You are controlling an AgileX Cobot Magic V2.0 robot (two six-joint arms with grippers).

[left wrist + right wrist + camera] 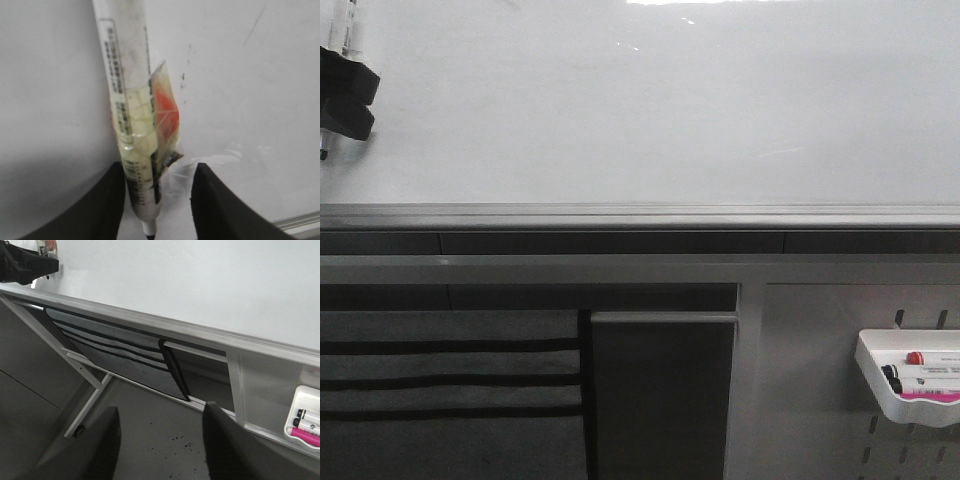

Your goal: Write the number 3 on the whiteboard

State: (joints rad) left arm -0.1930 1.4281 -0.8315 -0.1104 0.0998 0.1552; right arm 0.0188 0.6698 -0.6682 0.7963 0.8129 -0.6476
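The left tool (156,200) is clamped on a marker (131,115) at the whiteboard (670,110); the right tool (160,445) hangs apart.

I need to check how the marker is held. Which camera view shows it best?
The left wrist view: the marker fills it, clamped in the left hand. The front view catches only its edge; the right wrist view, a far glimpse.

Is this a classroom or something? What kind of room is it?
Probably a classroom or lab corner. There's a big whiteboard with a grey ledge, a white tray of markers on a pegboard, and the left gripper holding a marker.
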